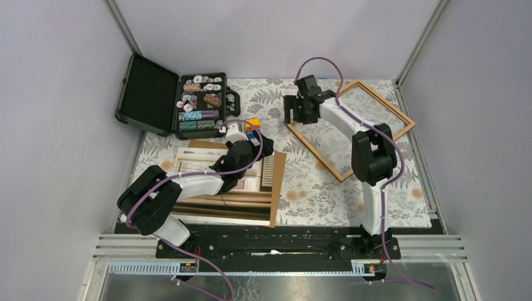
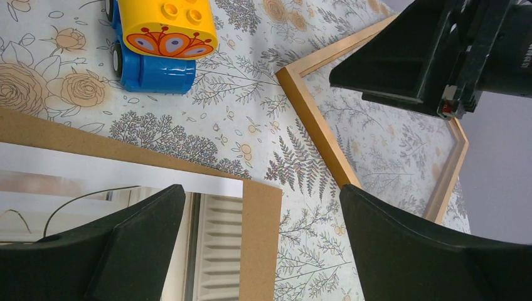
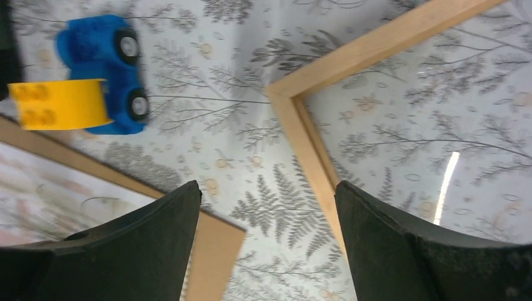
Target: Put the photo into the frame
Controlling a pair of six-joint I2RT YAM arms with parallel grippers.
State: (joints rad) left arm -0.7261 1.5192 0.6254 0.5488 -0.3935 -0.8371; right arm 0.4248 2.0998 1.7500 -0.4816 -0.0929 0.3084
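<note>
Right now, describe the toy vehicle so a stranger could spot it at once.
On the floral tablecloth, look between the open black case and the wooden frame. The toy vehicle sits there, small and bright: blue body, yellow block on top.

My left arm [image 1: 188, 185] hides much of the striped paper photo [image 1: 232, 202], my right arm [image 1: 370, 153] part of the thin light-brown wooden frame [image 1: 313, 153]; the black plastic case's [image 1: 147, 94] contents are too small to tell.

**Frame turned cornerwise**

The frame [image 1: 312, 152] lies flat on the flowered table [image 1: 313, 194], turned like a diamond. The right gripper [image 1: 292, 108] hangs over its left corner. Left of the frame, the left gripper [image 1: 265, 147] is over a brown backing board [image 1: 277, 188] that carries the photo [image 1: 213, 202]. Farther left stands an open black case [image 1: 150, 94].
</note>
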